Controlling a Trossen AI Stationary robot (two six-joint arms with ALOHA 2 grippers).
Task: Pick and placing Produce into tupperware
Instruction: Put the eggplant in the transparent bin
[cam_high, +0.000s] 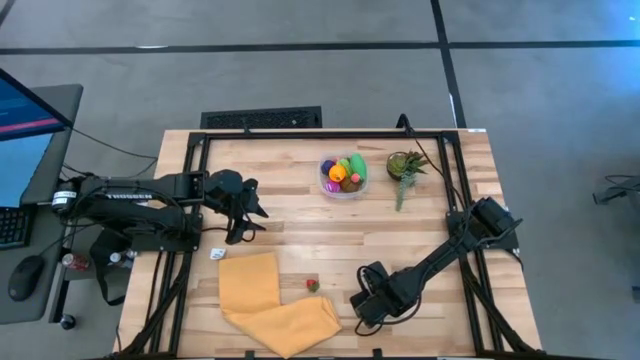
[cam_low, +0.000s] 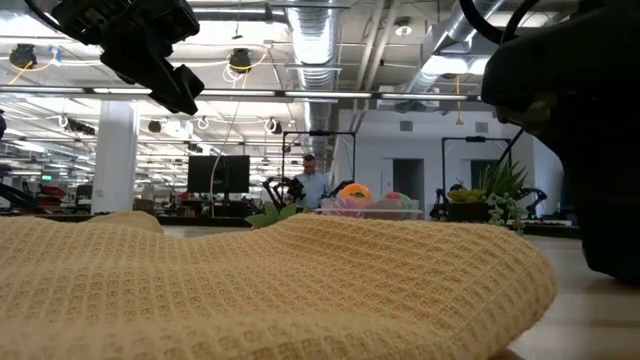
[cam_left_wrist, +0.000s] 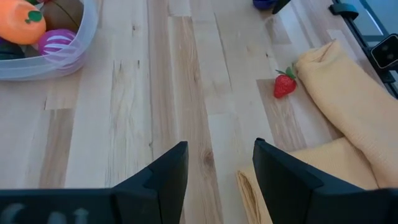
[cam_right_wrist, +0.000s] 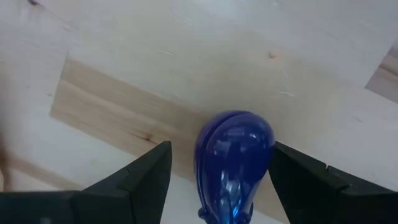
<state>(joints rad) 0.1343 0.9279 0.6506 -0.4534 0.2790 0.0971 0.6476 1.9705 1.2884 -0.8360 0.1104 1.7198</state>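
Observation:
A small round clear tupperware tub (cam_high: 343, 175) stands at the table's far middle and holds several produce pieces, among them orange, green and magenta ones. A red strawberry (cam_high: 312, 285) lies on the wood beside a yellow cloth. A glossy blue-purple piece (cam_right_wrist: 233, 162) lies on the table near the front right. My right gripper (cam_right_wrist: 221, 155) points down over it, open, with one finger on each side. My left gripper (cam_left_wrist: 217, 155) hangs open over bare wood at the left, with nothing between its fingers. My right gripper comes at the blue-purple piece from above, pointing down. One finger (cam_right_wrist: 298, 180) stands right against the piece's side (cam_right_wrist: 267, 146); whether it touches, I cannot tell. The other finger (cam_right_wrist: 146, 177) stands clear of the piece, which lies on the table.
The crumpled yellow waffle cloth (cam_high: 275, 300) covers the near middle of the table and fills the lower part of the low view. A small potted green plant (cam_high: 405, 165) stands right of the tub. A dark frame (cam_high: 300, 135) runs around the table. Bare wood lies between the cloth and the tub.

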